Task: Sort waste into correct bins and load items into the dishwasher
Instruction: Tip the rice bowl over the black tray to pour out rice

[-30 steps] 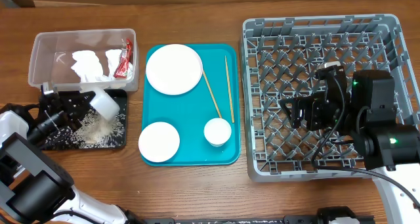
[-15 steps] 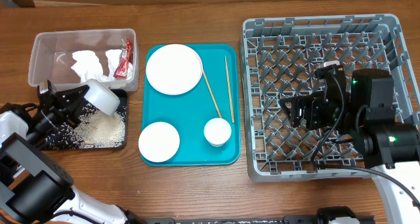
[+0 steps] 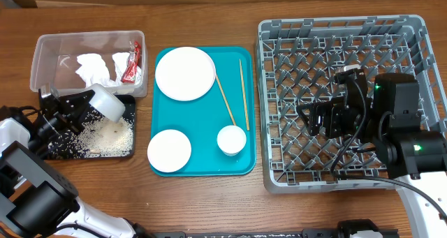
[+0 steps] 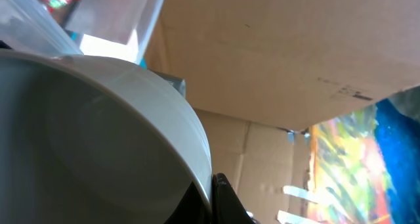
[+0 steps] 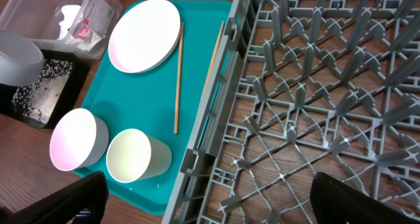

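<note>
White bowl [image 3: 110, 102], grasped at its rim by the left tool [image 3: 85, 104], hangs tipped over the black tray [image 3: 50, 151]; shake it only above the tray so rice grains [image 3: 112, 132] miss the table [image 3: 209, 203].

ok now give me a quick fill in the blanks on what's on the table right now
1. The pincer tilting the white bowl belongs to the ____ arm.
2. The shallow tray scattered with rice grains is ____ in colour.
3. The wrapper in the clear tub, beside the white napkins, is ____ in colour.
4. The chopsticks on the teal tray number ____.

Missing words: left; black; red; two.
</note>
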Controlling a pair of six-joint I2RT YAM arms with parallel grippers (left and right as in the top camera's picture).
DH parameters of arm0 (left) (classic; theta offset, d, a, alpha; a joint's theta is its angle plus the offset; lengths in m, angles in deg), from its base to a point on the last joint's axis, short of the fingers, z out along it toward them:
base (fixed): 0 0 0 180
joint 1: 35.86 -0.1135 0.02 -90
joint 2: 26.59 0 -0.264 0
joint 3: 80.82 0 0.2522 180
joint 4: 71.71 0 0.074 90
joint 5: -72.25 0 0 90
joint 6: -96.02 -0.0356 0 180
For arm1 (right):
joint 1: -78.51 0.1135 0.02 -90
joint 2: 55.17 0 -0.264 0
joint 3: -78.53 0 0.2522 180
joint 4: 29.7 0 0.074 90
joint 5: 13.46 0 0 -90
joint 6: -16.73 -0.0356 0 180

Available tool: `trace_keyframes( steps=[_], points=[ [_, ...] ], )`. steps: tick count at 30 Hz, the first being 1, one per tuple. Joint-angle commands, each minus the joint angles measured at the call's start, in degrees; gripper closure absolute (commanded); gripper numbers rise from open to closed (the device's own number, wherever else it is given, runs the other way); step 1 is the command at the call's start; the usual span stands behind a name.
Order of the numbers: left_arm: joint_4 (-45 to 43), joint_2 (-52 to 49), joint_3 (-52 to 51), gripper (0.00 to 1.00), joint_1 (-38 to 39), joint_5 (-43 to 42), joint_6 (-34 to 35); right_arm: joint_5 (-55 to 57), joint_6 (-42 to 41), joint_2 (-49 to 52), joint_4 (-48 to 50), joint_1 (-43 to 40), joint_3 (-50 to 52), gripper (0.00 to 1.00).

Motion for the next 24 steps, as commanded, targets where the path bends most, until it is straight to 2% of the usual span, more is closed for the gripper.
trace_keyframes(
  steps=[1, 4, 8, 11, 17, 24],
  points=[
    [-1.7, -0.2, 0.1, 0.96, -0.4, 9.4, 7.2, -0.7, 0.0, 0.0, 0.4, -0.1, -1.0, 0.0],
    [-1.1, -0.1, 0.3, 0.96, -0.1, 2.8, 4.7, -0.7, 0.0, 0.0, 0.0, -0.1, -1.0, 0.0],
    [-2.4, -0.1, 1.7, 0.96, 0.0, 5.1, 4.8, -0.7, 0.0, 0.0, 0.0, -0.1, -1.0, 0.0],
    [-4.2, -0.1, 2.1, 0.96, 0.0, 13.5, 7.7, -0.7, 0.0, 0.0, 0.0, -0.1, -1.0, 0.0],
    [-1.7, 0.0, 2.2, 0.96, 0.2, 8.3, 4.7, -0.7, 0.0, 0.0, -0.2, -0.1, -1.0, 0.0],
    [3.6, 1.2, 5.7, 0.96, 1.0, 9.9, 2.3, -0.7, 0.0, 0.0, -0.5, -0.1, -1.0, 0.0]
  ],
)
